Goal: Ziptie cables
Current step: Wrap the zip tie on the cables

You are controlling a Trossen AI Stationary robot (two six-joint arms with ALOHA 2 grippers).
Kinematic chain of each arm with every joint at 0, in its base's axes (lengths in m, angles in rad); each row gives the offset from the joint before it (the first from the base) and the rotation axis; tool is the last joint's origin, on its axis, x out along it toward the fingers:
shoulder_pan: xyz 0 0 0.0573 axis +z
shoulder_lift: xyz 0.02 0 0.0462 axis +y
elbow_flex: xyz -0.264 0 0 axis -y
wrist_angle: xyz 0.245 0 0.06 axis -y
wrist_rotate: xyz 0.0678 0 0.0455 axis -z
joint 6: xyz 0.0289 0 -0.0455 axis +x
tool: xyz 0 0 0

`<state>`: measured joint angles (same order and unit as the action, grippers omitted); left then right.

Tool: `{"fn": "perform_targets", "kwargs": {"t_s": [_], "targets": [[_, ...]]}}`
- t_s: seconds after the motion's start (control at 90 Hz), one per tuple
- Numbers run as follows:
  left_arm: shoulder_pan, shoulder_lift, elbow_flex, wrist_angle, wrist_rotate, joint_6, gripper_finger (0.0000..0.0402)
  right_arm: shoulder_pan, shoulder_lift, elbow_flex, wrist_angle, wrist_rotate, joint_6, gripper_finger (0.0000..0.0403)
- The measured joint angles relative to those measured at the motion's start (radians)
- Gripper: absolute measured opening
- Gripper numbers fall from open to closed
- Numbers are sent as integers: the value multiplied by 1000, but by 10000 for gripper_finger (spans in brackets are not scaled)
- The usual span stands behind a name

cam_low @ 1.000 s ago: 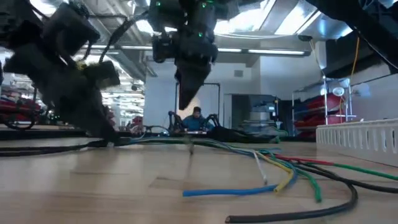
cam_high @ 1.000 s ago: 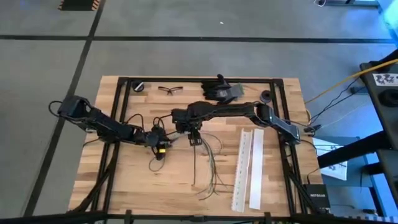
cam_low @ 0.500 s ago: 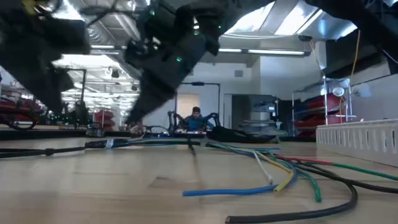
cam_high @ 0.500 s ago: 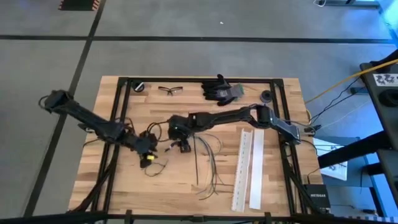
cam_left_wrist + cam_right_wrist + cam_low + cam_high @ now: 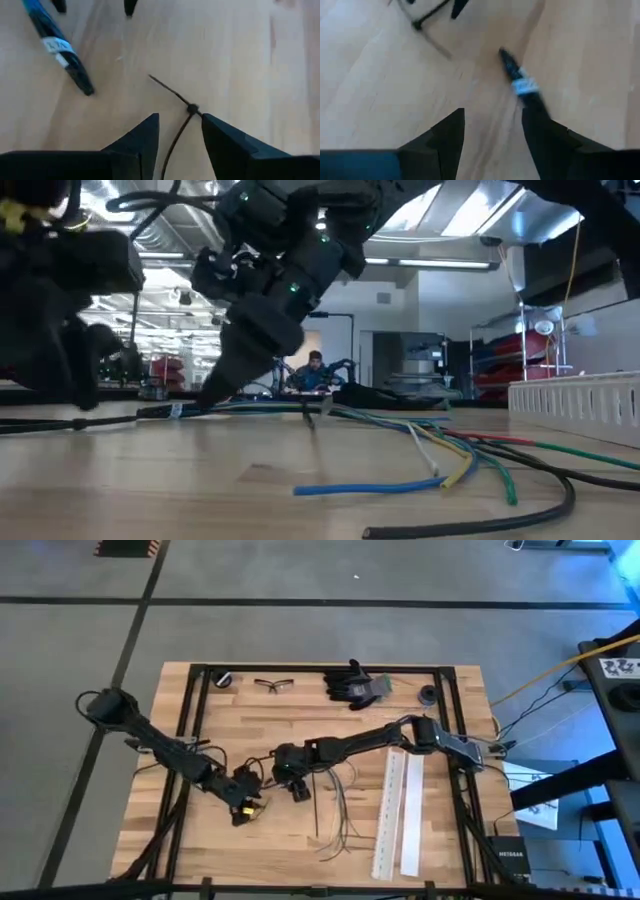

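Two grippers meet low over the table's middle. The left gripper (image 5: 180,127) has its fingers apart, straddling a thin black zip tie (image 5: 175,97) that lies on the wood, unclamped. The right gripper (image 5: 492,125) is also spread, empty, just above the bundled near end of the cables (image 5: 335,805), which fan out loose toward the front edge beside two white strips (image 5: 400,810).

Likely trouble: closing carelessly could flick the springy tie aside, or the two arms could collide, working so near each other.

Counted: one tie, two strips, one pair of gloves (image 5: 355,683), one pair of glasses (image 5: 272,685); the cables number several, too thin to count surely.
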<state>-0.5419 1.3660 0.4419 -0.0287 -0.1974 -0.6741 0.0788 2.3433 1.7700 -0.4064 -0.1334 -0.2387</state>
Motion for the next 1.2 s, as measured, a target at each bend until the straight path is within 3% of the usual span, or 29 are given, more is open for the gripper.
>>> {"fn": "perform_targets", "kwargs": {"t_s": [0.256,0.489,0.733,0.878,1.044,1.2], "targets": [[-5,93,3,77,-27,110,116,1,0,0,-1,34,20,183],[1,101,3,72,-64,132,9,0,0,0,20,65,32,183],[-2,25,38,-10,-125,128,0,0,-43,0,-31,112,6,183],[-17,-87,73,-171,-257,132,0,-8,-97,2,-50,103,-45,183],[-39,-199,80,-290,-421,138,0,-40,-109,2,-12,-59,-66,183],[-66,-232,80,-305,-630,184,0,-77,-78,2,43,-186,-16,183]]}}
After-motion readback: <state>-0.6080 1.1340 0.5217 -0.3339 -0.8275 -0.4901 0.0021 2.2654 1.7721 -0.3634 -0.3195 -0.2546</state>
